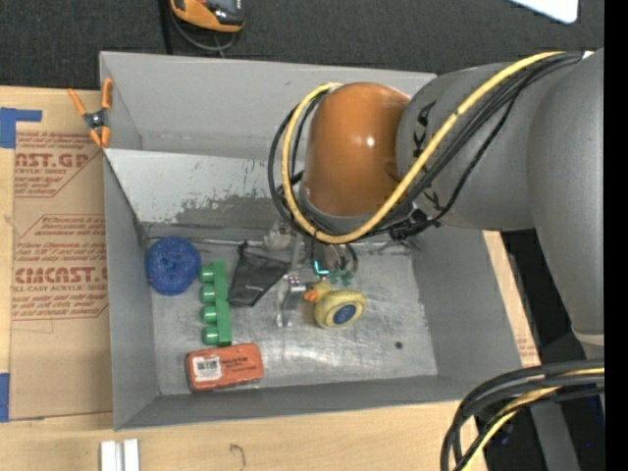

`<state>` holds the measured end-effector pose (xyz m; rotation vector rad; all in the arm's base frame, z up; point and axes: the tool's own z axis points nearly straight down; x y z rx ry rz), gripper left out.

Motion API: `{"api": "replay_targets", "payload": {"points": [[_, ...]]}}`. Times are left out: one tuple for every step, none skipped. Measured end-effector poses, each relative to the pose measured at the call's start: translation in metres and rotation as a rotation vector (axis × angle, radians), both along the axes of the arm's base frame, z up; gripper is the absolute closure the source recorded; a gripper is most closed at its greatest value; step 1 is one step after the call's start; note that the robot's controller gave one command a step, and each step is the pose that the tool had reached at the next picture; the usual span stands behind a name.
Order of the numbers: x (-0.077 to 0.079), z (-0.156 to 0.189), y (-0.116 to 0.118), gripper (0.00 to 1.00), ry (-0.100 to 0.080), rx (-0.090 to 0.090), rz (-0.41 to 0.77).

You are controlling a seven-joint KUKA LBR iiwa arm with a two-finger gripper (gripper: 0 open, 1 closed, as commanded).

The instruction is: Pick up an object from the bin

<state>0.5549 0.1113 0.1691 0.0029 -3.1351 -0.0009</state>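
My gripper [306,297] hangs low in the middle of the bin under the arm's orange cover. It is open, and I see nothing between its fingers. One metal finger [287,302] stands just right of a black flat object [253,278]. A yellow rubber duck with a blue disc on its underside lies right beside the gripper's other side, touching or nearly touching it. A green studded block [214,306] lies left of the black object.
A blue ball [173,265] rests near the left wall. An orange block with a white label [225,366] lies at the front left. The arm covers the bin's back right.
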Motion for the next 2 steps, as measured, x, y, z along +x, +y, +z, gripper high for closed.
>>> {"api": "replay_targets", "payload": {"points": [[0.002, 0.005, -0.001, 0.00, -0.008, 0.001, -0.001], [0.022, -0.065, 0.005, 0.00, -0.014, 0.001, 0.051]]}}
